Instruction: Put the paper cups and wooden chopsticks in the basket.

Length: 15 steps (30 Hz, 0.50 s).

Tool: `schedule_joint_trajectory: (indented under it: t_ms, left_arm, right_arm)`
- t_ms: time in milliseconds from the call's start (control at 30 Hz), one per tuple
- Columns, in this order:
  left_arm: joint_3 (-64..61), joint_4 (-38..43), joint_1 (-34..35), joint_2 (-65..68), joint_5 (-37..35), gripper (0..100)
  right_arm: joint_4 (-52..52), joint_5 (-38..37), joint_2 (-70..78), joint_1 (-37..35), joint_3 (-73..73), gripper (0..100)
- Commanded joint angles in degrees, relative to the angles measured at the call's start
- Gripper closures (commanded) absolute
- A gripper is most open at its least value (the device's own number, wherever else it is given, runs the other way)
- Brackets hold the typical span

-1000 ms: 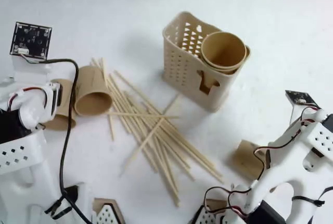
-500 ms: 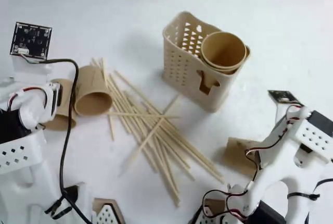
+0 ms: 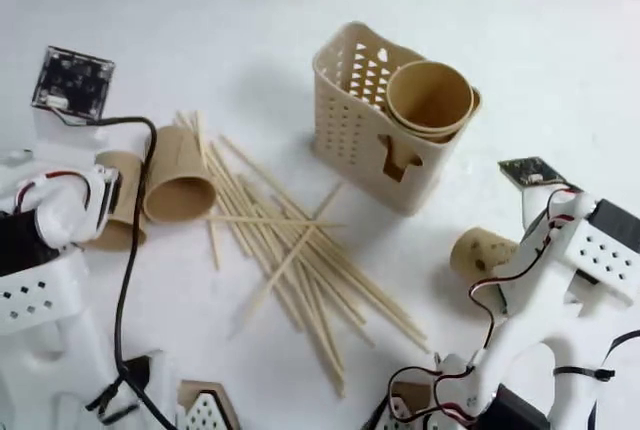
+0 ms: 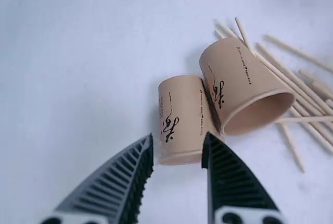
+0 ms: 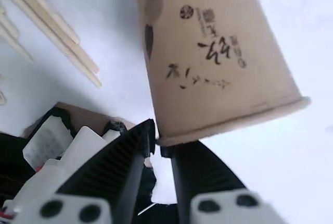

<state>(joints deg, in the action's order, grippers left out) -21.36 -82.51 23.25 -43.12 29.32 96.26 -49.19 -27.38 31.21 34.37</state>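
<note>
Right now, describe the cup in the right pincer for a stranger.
Find the basket. Nearer the arms, right of the chopsticks, one paper cup is alone, rim pinched in the right pincer. The other two loose cups lie together by the left pincer.

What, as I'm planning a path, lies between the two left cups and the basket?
The high view shows the scattered chopsticks lying between those cups and the basket.

The tan paper cup with a round emblem [image 5: 208,52] carries dark brush-style characters below that emblem, and none of them can be read. On the white counter [image 4: 78,52], the tan paper cup touching the wooden sticks [image 4: 244,91] and the tan paper cup beside it [image 4: 179,120] each bear a dark scrawled mark and a fine line of print, too small to read.
</note>
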Motion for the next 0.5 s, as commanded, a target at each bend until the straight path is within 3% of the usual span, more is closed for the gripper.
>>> schedule_joint_trajectory:
  t_ms: [0, 200, 467]
  left_arm:
    - [6.9, -4.5, 0.5, -0.8, 7.5, 83]
    - [8.0, -6.0, 2.6, 0.7, 18.5, 83]
    - [9.1, -5.5, 9.9, 20.0, 35.1, 74]
  right_arm:
    - [1.4, -1.9, -2.0, 0.6, -5.9, 97.8]
    - [1.4, -1.9, -2.0, 0.7, -8.2, 97.8]
    - [1.2, -1.9, -1.5, 0.6, -8.1, 97.8]
